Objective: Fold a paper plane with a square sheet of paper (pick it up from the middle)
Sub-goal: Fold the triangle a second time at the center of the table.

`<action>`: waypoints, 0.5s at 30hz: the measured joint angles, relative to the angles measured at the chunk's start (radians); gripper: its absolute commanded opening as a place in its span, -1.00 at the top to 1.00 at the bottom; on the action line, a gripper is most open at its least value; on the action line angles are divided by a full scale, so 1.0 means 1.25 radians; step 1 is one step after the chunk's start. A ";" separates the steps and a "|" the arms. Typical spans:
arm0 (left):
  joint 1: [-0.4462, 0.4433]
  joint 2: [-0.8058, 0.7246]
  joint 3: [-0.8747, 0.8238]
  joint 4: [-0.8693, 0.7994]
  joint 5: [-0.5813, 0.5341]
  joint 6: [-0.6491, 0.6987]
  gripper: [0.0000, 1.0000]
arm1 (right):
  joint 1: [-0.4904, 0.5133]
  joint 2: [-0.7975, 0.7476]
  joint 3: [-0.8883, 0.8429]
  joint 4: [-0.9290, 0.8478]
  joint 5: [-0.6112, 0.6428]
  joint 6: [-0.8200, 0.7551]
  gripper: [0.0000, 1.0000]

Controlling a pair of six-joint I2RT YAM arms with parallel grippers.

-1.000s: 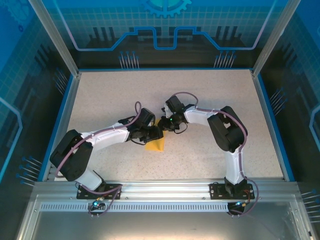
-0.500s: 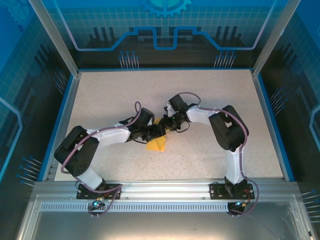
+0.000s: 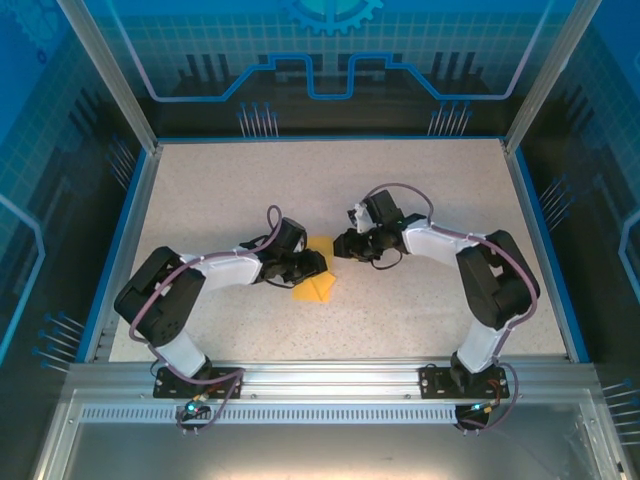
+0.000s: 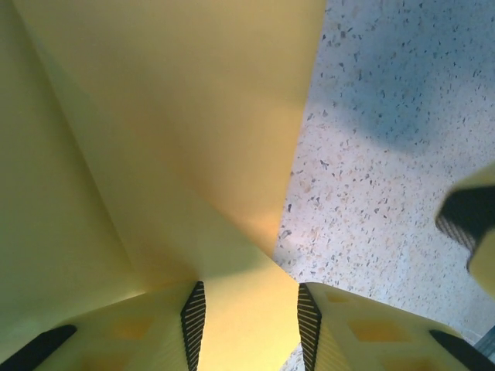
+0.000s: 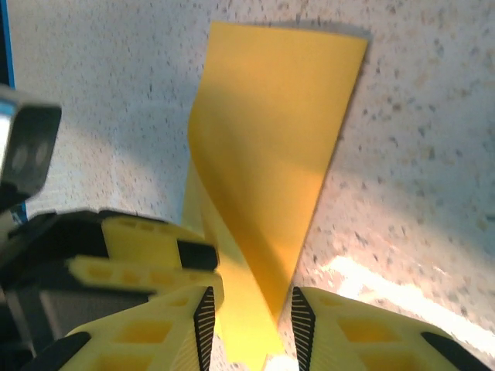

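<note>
Folded paper (image 5: 271, 131) on the speckled table (image 5: 433, 116): one part lies between the narrowly parted jaws of the left gripper (image 4: 249, 325), nothing between those of the right gripper (image 5: 251, 328), likewise parted.

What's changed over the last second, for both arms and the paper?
The right end effector drew back to the right, away from the left end effector, its elbow swinging outward. Its jaws stand apart with nothing between them. The left end effector stayed over the square sheet of paper, which lies partly folded at the same spot on the table.
</note>
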 measured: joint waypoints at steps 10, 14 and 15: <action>0.000 0.002 0.000 -0.002 -0.007 -0.014 0.27 | 0.041 -0.007 -0.048 -0.004 0.000 -0.032 0.17; 0.000 0.002 0.000 -0.003 -0.007 -0.015 0.27 | 0.056 0.011 -0.048 0.000 0.000 -0.031 0.16; 0.000 0.002 0.000 -0.003 -0.008 -0.015 0.28 | 0.058 0.017 -0.048 0.000 -0.001 -0.031 0.15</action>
